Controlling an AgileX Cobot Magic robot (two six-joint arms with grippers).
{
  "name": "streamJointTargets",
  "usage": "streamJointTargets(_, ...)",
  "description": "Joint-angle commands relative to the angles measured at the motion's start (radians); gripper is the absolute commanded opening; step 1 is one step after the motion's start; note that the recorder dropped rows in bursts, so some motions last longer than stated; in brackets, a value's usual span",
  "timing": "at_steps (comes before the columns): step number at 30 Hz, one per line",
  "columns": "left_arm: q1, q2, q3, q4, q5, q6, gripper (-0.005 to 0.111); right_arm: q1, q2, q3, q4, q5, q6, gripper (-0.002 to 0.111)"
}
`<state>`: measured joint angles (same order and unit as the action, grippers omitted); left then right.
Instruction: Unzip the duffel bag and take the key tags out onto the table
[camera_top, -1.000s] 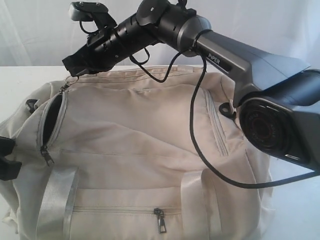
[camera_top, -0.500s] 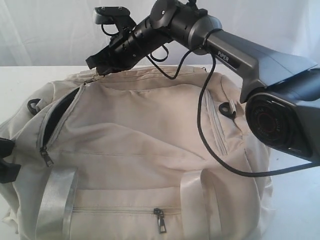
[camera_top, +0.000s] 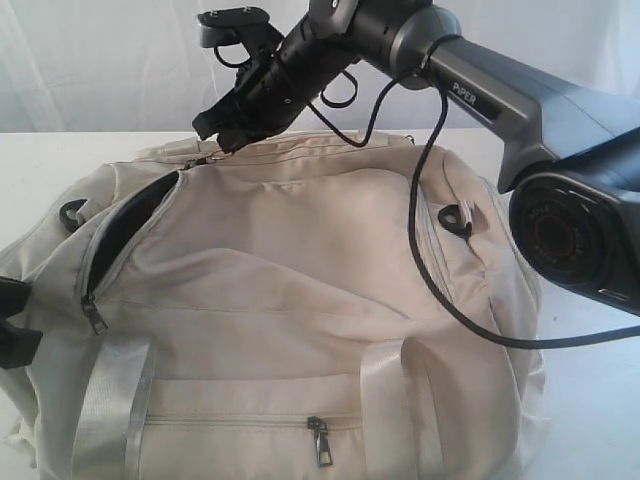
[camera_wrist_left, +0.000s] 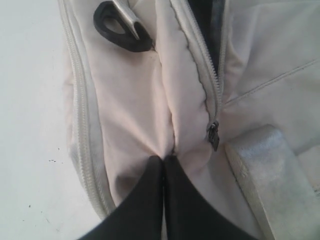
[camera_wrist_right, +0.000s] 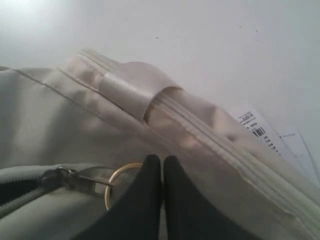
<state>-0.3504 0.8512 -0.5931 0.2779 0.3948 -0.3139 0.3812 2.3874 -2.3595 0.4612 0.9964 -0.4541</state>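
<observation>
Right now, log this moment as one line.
phase: unzipping | right gripper: shut on zipper pull ring | left gripper: shut on duffel bag fabric | side zipper opening: partly open | key tags: not seen

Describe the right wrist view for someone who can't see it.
The black right gripper, shut, pinches a gold ring on the grey zipper pull of a cream duffel bag. Behind it, a white table and a barcode label.

Duffel bag (camera_top: 280, 250): matt cream woven cloth, soft and creased. Webbing strap (camera_top: 108, 400), lower left of the frame: shiny satin weave. Zip pull (camera_top: 320, 445): dull grey metal. Ring (camera_wrist_right: 114, 175): polished gold metal. D-ring (camera_wrist_left: 117, 36): black, looks plastic. Table (camera_wrist_left: 30, 100): smooth matt white. Label (camera_wrist_right: 256, 129): white paper.
</observation>
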Motion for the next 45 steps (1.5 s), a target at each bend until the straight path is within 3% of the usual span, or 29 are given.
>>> streamJointTargets(1,-0.001,-0.013,-0.002,-0.005,0.053,0.0,0.0,-0.043,-0.013,-0.005,-0.073,0.02,0.012,0.0)
streamJointTargets(37,-0.001,-0.013,-0.002,-0.003,0.053,-0.003,0.0,-0.193,-0.075,-0.001,-0.236,0.168,0.094,0.0)
streamJointTargets(41,-0.001,-0.013,-0.002,-0.003,0.051,-0.003,0.0,-0.201,-0.081,-0.001,-0.19,0.18,0.091,0.0)
streamJointTargets(45,-0.001,-0.013,-0.002,-0.003,0.041,-0.001,0.0,-0.201,-0.081,-0.001,0.009,0.225,-0.018,0.0)
